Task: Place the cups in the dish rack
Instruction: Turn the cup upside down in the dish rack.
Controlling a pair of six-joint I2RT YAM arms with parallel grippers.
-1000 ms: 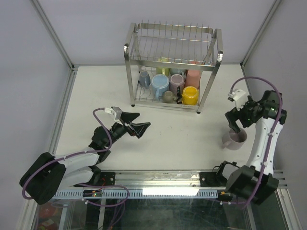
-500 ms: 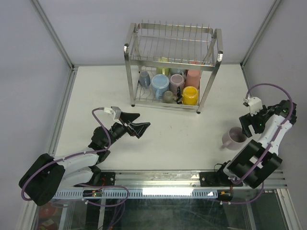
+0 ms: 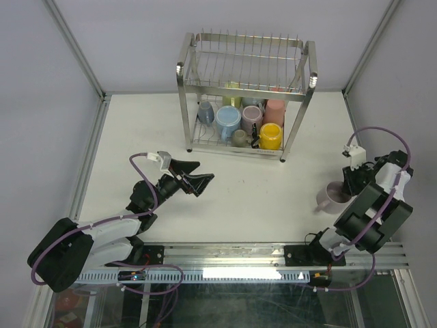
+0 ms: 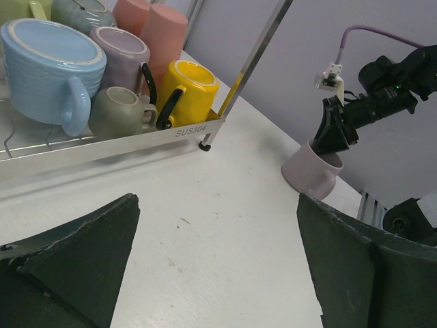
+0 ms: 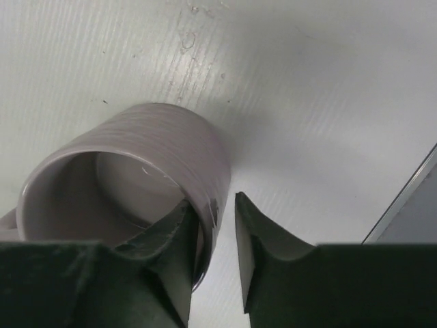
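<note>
As the overhead view showed them, cups in all: ten, with nine racked and one loose.
Dish rack: one, with two tiers, at the far middle of the bench.
Racked cups: nine, all on the lower tier.
Colours in the rack: two pink cups, one yellow cup, one light blue cup, one mauve racked cup, one small grey-beige cup, one grey-blue cup, and two pale greenish ones at the back.
Loose cup: one, mauve, upright on the bench at the near right, well apart from the rack.
Left end effector: spread wide, held nothing, over bare bench to the front-left of the rack.
Right end effector: narrow, with one finger inside the loose cup and one outside, the wall between them. A sliver of bench showed beside the outer finger. It had not yet pinched the wall.
</note>
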